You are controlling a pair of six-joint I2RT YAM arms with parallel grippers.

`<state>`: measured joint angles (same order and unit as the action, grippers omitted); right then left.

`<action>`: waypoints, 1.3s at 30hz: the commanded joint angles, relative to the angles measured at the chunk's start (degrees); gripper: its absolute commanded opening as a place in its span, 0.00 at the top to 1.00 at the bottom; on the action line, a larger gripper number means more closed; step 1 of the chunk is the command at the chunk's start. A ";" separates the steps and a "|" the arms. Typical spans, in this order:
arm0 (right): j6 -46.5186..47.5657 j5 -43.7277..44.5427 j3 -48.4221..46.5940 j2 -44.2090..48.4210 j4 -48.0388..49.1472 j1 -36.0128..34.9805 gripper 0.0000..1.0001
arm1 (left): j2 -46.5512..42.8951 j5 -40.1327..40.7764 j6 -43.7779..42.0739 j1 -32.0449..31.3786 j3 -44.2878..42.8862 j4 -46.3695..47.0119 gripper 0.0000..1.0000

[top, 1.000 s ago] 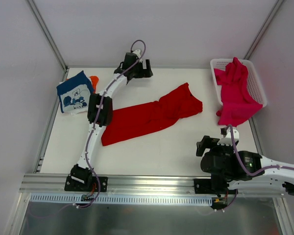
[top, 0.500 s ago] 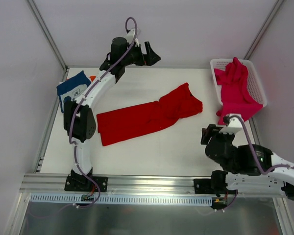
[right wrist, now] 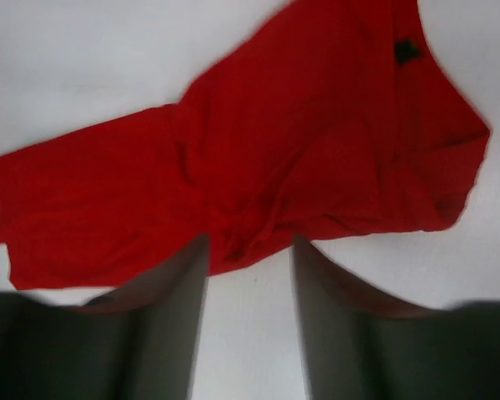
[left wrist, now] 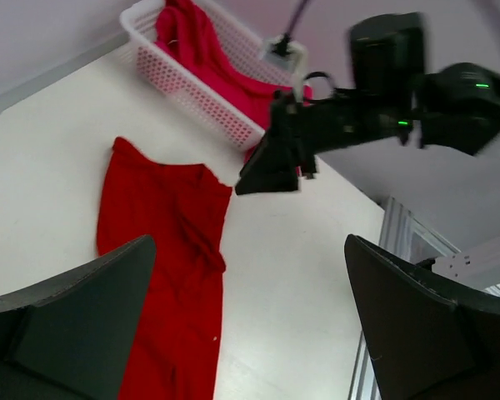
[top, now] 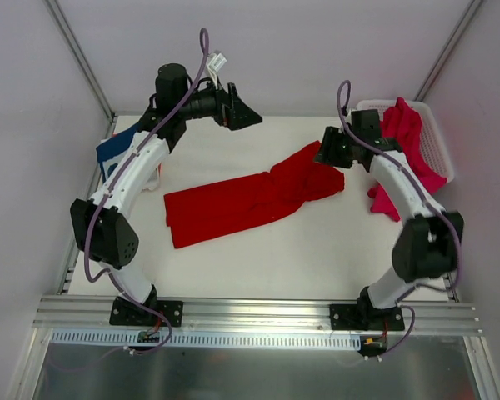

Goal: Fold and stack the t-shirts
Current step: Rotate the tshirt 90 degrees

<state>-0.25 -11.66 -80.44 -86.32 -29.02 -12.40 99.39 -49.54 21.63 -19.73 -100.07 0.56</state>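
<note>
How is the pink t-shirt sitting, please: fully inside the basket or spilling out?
Spilling out: the pink t-shirt drapes over the basket's front rim.

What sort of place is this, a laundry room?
Probably a robot test bench, not a laundry: left arm and right arm bolted to an aluminium rail, plain-walled white table, red t-shirt laid out.

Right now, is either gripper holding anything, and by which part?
Nothing is held. The left gripper hangs open in the air; the right gripper is half open and closing over the red t-shirt's bunched edge, with no cloth pinched between its fingers.
</note>
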 commanded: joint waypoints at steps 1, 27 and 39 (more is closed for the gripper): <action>-3.70 -12.95 1.43 -10.78 4.92 5.63 0.60 | -8.76 5.40 -6.76 1.18 4.61 -7.22 0.01; -17.50 -16.64 -12.18 -39.42 22.07 7.66 1.00 | -36.46 31.69 -17.15 1.18 30.90 -17.43 0.01; -33.57 -22.97 -43.53 -62.99 27.77 5.55 1.00 | -36.90 33.19 -16.80 2.85 31.52 -17.43 0.01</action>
<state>-27.55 -32.56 -115.92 -145.84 -4.69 -5.34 64.05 -17.34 5.30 -17.87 -68.88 -17.89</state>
